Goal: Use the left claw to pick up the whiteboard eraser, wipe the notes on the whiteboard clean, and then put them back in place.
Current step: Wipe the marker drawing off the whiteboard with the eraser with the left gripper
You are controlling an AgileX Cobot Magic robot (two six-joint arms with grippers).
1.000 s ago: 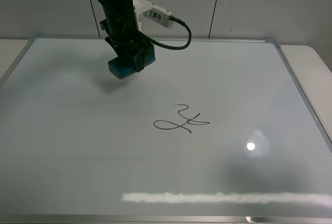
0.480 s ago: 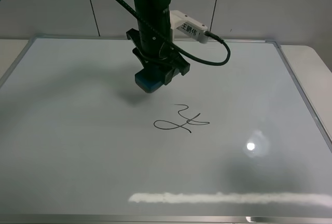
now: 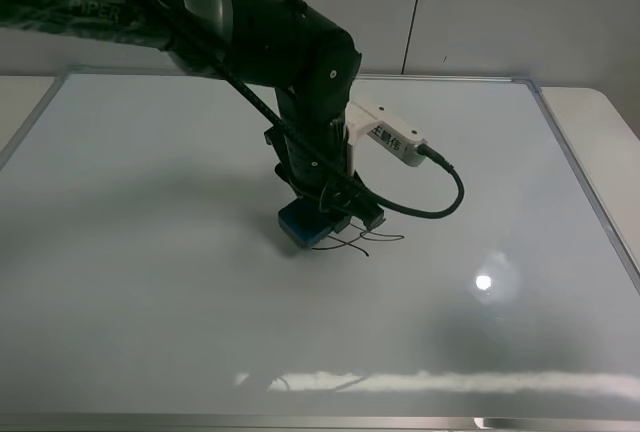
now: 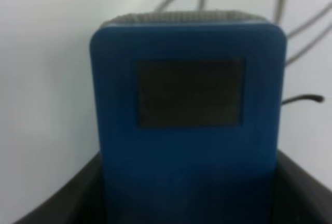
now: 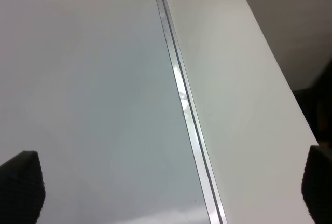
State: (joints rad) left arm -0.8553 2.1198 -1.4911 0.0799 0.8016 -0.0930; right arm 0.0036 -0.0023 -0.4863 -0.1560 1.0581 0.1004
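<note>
- Fingers of my left claw (image 3: 327, 218) are closed on the whiteboard eraser (image 3: 300, 229). In the wrist view its blue body (image 4: 189, 105) sits between my dark pads (image 4: 67, 208), and the grip looks firm to me.
- That eraser is low over the whiteboard (image 3: 120, 252), at the left end of the notes (image 3: 378, 238). I cannot tell whether it is touching the board, let alone pressing on it.
- By my reckoning the pickup is done and the wiping has at most just begun. To the right of the eraser the loops and tail of the scribble show black and unwiped.
- What is left, as I judge it, is to sweep rightward across those strokes and then carry the eraser back to its place. No view shows where that place is.
- On the right side of my wrist, a white module (image 3: 392, 138) and its black cable (image 3: 445, 197) hang above the board, clear of the ink.
- I see no containers in any view, so no tray, cup or holder, and nothing to report as held in one.
- Farthest right, my right claw (image 5: 170, 187) gapes wide with nothing in it. It is above the board's silver frame (image 5: 181, 94), with the table (image 5: 233, 79) beside it.
</note>
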